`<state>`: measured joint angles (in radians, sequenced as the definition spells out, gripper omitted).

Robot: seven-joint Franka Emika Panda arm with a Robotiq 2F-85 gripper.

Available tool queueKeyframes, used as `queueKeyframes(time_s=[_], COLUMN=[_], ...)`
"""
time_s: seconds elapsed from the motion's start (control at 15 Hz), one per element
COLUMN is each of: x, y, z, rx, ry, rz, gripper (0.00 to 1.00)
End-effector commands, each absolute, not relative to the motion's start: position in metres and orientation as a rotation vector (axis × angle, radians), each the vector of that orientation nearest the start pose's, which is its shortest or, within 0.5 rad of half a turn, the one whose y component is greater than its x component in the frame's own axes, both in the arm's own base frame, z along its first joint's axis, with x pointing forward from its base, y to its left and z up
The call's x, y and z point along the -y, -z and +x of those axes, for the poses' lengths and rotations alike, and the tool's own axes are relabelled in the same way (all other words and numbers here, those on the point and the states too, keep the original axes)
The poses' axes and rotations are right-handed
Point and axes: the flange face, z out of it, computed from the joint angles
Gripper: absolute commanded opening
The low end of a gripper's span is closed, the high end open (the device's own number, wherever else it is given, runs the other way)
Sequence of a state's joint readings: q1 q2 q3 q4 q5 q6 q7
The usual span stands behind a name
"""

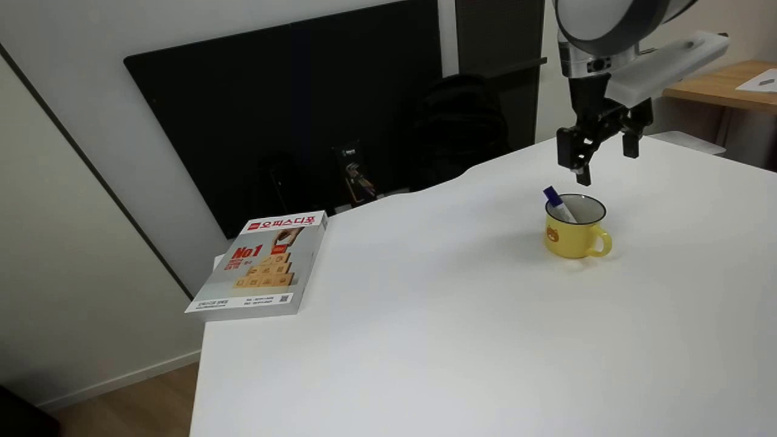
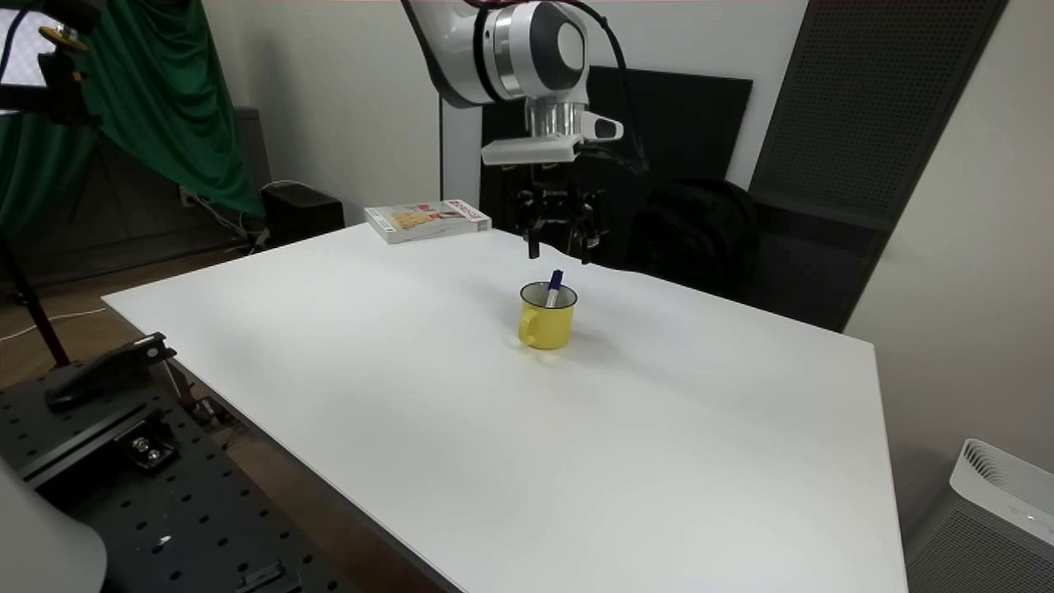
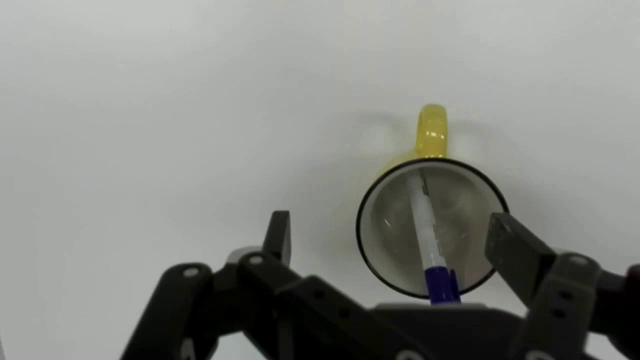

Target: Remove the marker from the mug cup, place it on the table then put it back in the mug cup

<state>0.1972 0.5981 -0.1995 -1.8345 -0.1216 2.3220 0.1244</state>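
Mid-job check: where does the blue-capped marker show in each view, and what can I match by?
In an exterior view: marker right of centre, about mid-height, cap end leaning picture-left.
In an exterior view: marker just right of centre, about mid-height, cap end up.
Wrist view: marker right of centre, cap end toward the bottom.
Shared landmark: the dark-rimmed yellow mug holding it, in all three views.
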Motion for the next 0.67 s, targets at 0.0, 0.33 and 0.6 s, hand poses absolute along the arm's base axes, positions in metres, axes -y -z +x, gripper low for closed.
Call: queueKeyframes(time_s=[0.0, 0.33, 0.6], x=[-0.004, -0.007, -0.008], y=[-0.199, -0.193, -0.187], z=[0.647, 0.640, 0.640], rx=[-0.223, -0.229, -0.216], ry=[-0.380, -0.483, -0.495], rz=[-3.306, -3.267, -3.264], gripper=[1.00, 1.00, 1.00])
